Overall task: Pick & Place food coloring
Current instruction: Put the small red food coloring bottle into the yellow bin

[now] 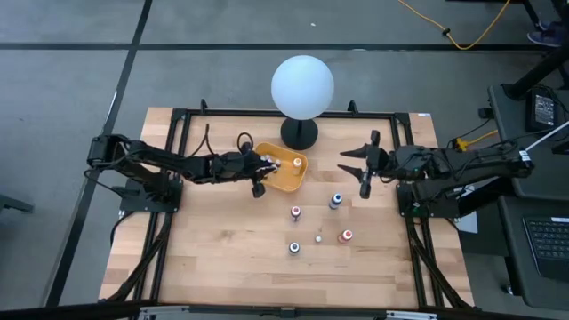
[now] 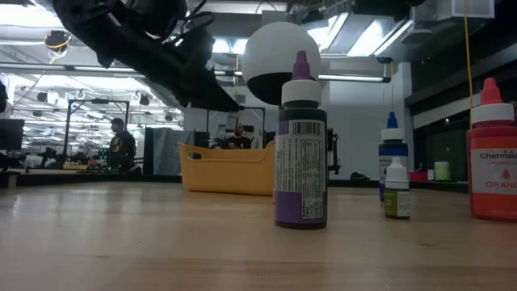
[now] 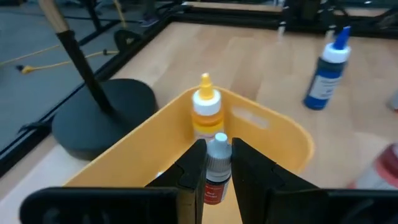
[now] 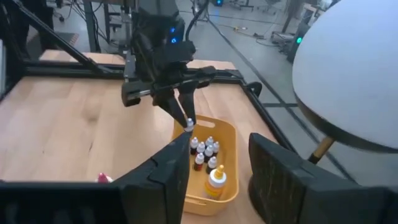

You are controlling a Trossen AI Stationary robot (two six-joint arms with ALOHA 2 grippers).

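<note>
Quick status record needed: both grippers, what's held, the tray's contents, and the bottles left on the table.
left gripper: over the yellow tray, shut on a small grey-capped bottle
right gripper: open, holding nothing, hovering right of the tray near the globe's black base
tray contents: several small bottles plus one yellow-tipped bottle
bottles left on table: five, all upright, among them a blue bottle, a purple-topped bottle, an orange bottle

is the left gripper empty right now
No, in the left wrist view the left gripper is shut on a small white-capped bottle above the yellow tray.
</note>
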